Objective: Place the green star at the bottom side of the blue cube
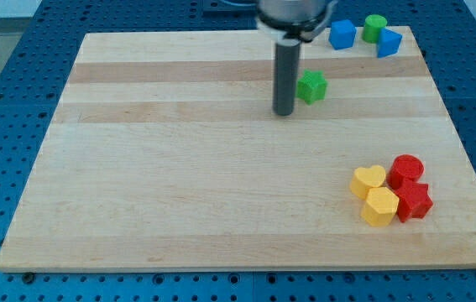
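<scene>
The green star (pixel 311 86) lies on the wooden board (pixel 179 184) in the upper middle-right. The blue cube (pixel 342 34) sits near the view's top right, above and to the right of the star, with a clear gap between them. My tip (pixel 284 111) rests on the board just left of and slightly below the green star, close to it; I cannot tell whether it touches. The dark rod rises from the tip to the arm's end at the view's top.
A green cylinder (pixel 375 27) and a blue triangular block (pixel 389 43) sit right of the blue cube. At the lower right cluster a yellow heart (pixel 368 180), a yellow hexagon (pixel 380 206), a red cylinder (pixel 406 170) and a red star (pixel 414 202).
</scene>
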Controlling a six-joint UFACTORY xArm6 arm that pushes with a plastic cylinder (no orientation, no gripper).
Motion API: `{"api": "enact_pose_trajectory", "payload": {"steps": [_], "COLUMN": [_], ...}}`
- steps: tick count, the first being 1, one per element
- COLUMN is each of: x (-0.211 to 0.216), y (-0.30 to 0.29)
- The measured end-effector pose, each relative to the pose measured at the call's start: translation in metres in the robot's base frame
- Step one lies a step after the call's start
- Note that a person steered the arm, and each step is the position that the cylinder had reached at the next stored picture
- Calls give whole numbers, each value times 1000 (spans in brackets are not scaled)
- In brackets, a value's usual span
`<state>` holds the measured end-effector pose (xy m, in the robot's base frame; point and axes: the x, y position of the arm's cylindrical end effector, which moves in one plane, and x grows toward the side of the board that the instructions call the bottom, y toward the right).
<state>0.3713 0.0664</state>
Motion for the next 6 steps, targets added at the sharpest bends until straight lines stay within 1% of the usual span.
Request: {"api": "enact_pose_trajectory", "payload": {"steps": [1, 2, 3, 4, 5, 6], "x": [-64, -84, -28, 6, -4, -44], "y": [30, 51, 30, 33, 60, 61]}}
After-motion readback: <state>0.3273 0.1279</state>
